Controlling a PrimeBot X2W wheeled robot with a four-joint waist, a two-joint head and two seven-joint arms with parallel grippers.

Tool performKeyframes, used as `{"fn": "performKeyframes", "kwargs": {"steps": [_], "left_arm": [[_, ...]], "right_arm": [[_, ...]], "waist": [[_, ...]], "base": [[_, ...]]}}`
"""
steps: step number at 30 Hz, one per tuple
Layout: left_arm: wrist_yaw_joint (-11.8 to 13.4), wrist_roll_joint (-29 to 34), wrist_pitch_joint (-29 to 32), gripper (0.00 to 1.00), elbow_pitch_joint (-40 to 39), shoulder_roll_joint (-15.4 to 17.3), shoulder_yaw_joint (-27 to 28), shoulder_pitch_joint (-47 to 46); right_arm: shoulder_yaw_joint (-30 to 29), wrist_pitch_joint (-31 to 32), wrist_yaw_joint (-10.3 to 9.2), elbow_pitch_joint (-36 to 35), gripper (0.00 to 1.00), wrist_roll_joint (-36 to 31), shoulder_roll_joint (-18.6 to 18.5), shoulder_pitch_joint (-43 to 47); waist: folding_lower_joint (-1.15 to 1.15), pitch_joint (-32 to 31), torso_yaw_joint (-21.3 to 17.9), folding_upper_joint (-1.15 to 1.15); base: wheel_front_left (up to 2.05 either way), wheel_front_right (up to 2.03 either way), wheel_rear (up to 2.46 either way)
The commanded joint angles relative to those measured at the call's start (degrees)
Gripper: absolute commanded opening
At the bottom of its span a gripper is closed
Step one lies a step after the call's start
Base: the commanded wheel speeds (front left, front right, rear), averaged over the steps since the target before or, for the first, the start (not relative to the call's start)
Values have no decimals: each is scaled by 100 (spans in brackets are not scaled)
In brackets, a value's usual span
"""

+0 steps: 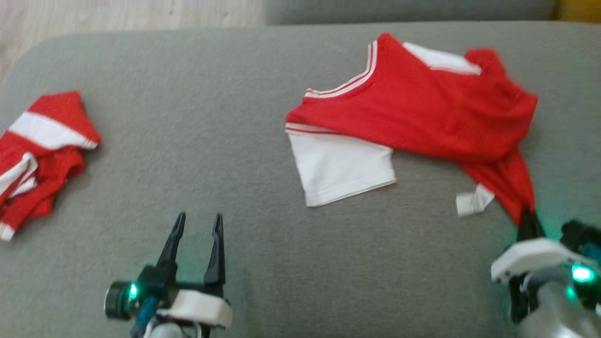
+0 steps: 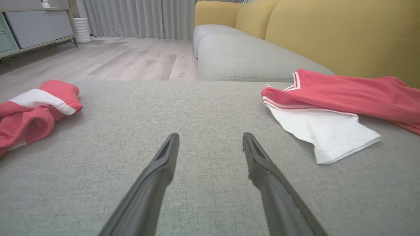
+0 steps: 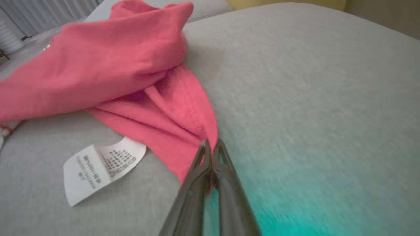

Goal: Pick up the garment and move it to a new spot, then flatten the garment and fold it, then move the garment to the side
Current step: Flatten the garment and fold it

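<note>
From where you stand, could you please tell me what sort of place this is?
Likely a home living room: the shirt lies on a grey table top, with a grey sofa with yellow backrests, a wood floor and curtains beyond.

Home living room: grey-cushioned sofa (image 2: 249, 55) with yellow back, far curtains (image 2: 141, 18), pale wood floor (image 2: 124, 60) (low cabinet (image 2: 39, 26) far left).

The head camera looks steeply down on the grey table top from above. The left wrist camera sits low, skimming along it toward the yellow sofa back (image 2: 328, 32) at 1 o'clock — the right wrist camera hangs close over the red garment (image 3: 115, 65), which all three views share.
</note>
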Motion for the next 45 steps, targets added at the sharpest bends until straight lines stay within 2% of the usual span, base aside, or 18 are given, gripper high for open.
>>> {"fn": "performKeyframes", "kwargs": {"steps": [1,2,8,12,19,32,40,45], "left_arm": [[41,-23,-31,100,-176,13,220,53],[48,-17,-31,100,-167,13,245,82],[119,42,-31,100,-210,13,435,173],[168,113,-31,100,-242,13,561,257],[150,207,-31,100,-226,13,661,396],[106,79,-31,100,-270,12,592,547],[-57,-248,-31,100,-229,12,53,-16],[-199,-599,-31,100,372,12,-287,-490]], "right_arm": [[217,-20,37,-254,93,-49,-9,26],[282,-20,37,-417,100,-86,-9,67],[1026,-20,37,-2198,100,-199,-8,408],[1562,-20,37,-2739,100,18,-8,696],[1960,-20,37,-2692,100,98,-8,1017],[2076,-20,37,-2524,100,241,-7,1099],[2139,-20,37,-2570,100,222,-7,739],[2075,-20,37,-2653,100,250,-7,562]], "waist": [[1,-254,-279,0],[1,-297,-333,0],[1,-511,-520,0],[1,-661,-540,0],[1,-813,-520,0],[1,-834,-596,0],[1,-189,-1199,0],[1,194,-1676,0]], "base": [[0,0,0],[0,0,0],[0,0,0],[0,0,0],[0,0,0],[0,0,0],[0,0,0],[0,0,0]]}}
